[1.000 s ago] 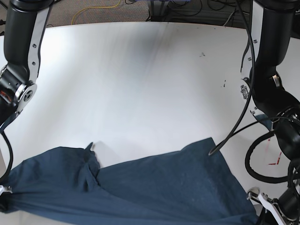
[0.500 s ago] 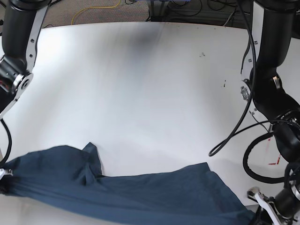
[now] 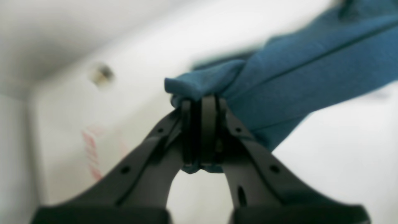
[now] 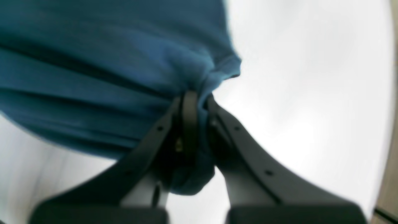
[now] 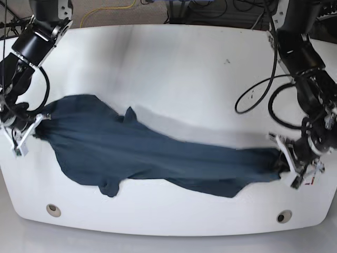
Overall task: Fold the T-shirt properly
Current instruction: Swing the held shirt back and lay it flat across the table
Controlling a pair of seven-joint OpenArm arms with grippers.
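- Left wrist view: the left gripper (image 3: 202,124) is seen with its jaws clenched on a bunched corner of the T-shirt (image 3: 298,77). A small wad of blue cloth is pinched between the pads, and the rest of the fabric is drawn away to the upper right in taut creases. The white table (image 3: 342,161) is seen below; the view is blurred.
- Right wrist view: the right gripper (image 4: 196,118) is likewise clamped on a gathered edge of the garment, with cloth squeezed between the pads and a little hanging below them. The fabric is pulled off to the left in long folds.
- Base view: the T-shirt is stretched across the near half of the table between the two grippers, the right one at the view's left and the left one at the view's right. Opposite ends are probably held so that the cloth can be spread out flat before folding; it is not yet smooth.
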